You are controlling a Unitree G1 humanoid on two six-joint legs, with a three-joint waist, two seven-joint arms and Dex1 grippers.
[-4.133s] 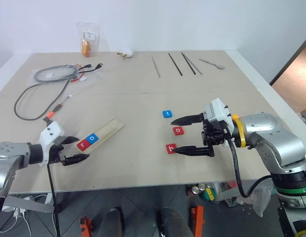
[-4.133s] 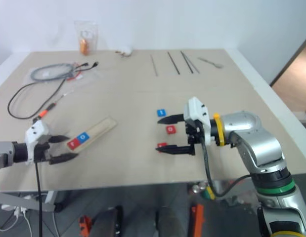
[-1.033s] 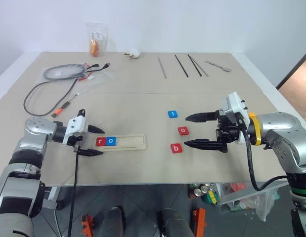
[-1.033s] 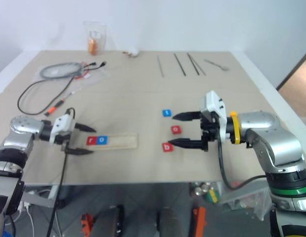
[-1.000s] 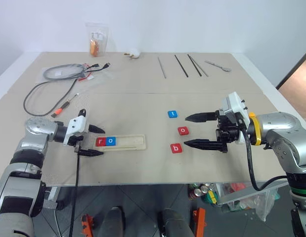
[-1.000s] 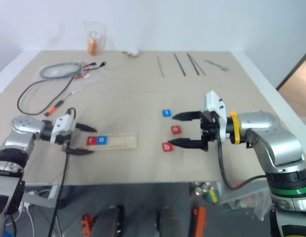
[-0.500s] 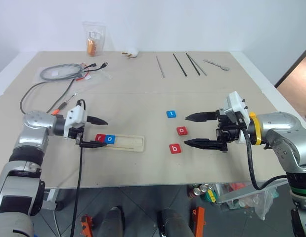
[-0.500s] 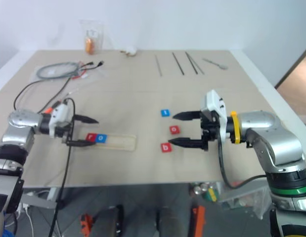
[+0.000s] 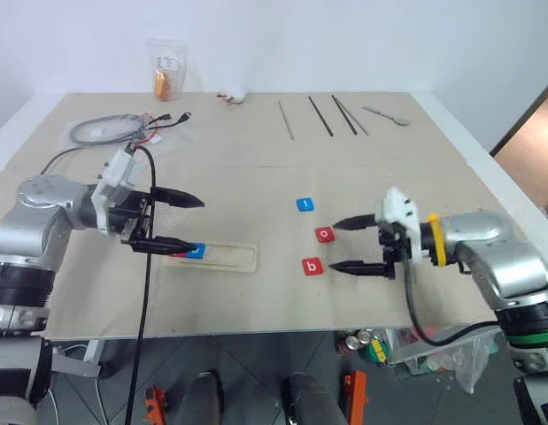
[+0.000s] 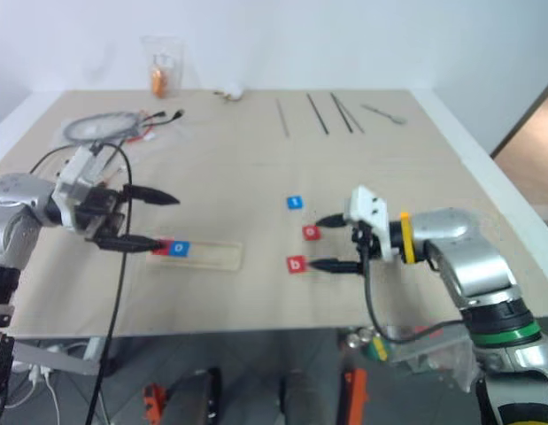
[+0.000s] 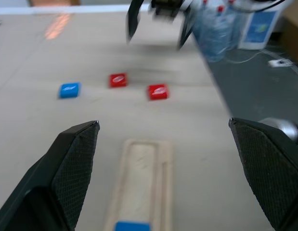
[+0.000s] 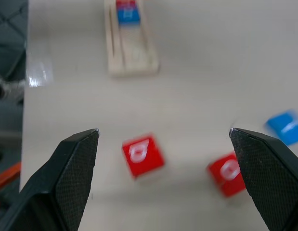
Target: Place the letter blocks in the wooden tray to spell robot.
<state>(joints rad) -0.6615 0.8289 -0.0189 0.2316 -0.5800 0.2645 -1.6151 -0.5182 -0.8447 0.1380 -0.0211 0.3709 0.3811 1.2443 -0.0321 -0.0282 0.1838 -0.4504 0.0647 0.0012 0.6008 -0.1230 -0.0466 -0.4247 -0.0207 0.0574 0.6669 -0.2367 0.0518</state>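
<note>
Farthest left on the pale beige table (image 9: 256,168), a coil of grey and black cable (image 9: 105,131) lies near the back, with a small clear plastic bag holding something orange (image 9: 166,69) standing upright behind it at the table's far edge. Nearer the front, the left gripper (image 9: 189,223) hangs above the table with its two black fingers spread wide apart and nothing between them; its lower finger crosses in front of the left end of the long narrow pale wooden tray (image 9: 227,257), which lies flat along the table's near side. Two small flat square letter tiles sit side by side in the tray's groove at that left end: a red one (image 10: 160,249), partly hidden behind the finger, and a blue one (image 10: 179,249) touching it on the right; the rest of the groove is bare. Right of the tray, three more tiles lie loose on the table, apart from one another: a blue tile with a white t (image 9: 305,204) farthest back, a red tile with a white o (image 9: 324,235) in the middle, and a red tile with a white b (image 9: 312,266) nearest the front. Just beside these, the right gripper (image 9: 335,246) points toward them, fingers wide open and empty, one fingertip near the red o tile and the other near the red b tile. Far back on the right lie several thin dark rods (image 9: 327,115) and a small metal spoon (image 9: 387,115)
</note>
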